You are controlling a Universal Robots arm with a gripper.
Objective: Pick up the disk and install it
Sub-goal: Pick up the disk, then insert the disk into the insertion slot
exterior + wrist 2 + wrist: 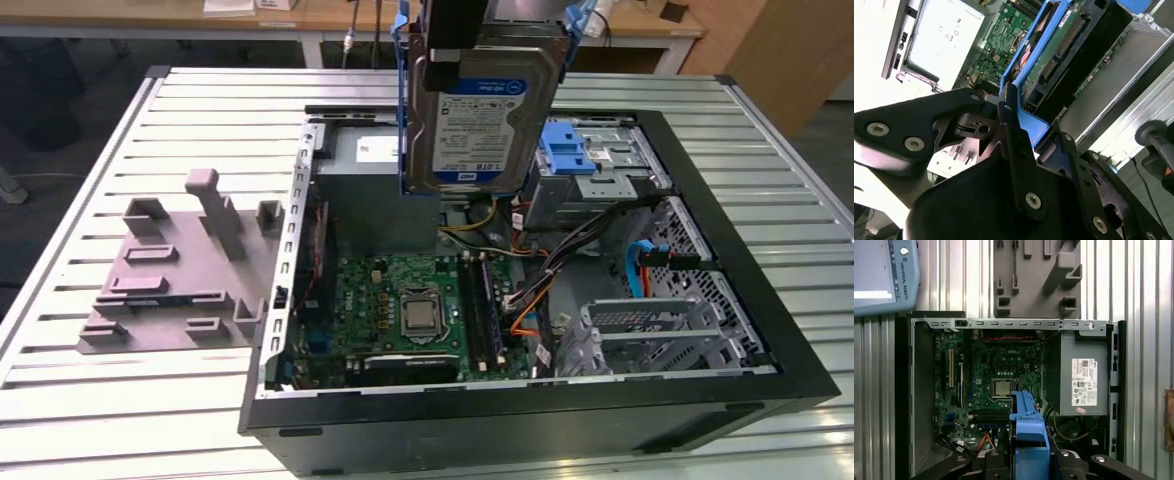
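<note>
Disk aloft — slatted metal table

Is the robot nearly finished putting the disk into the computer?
About halfway. Done: the disk is picked up and hangs upright above the open computer case. In hand: the gripper pinches the disk with its fingers shut on it. Left: the installing, since the disk is not seated inside the case yet.
</note>
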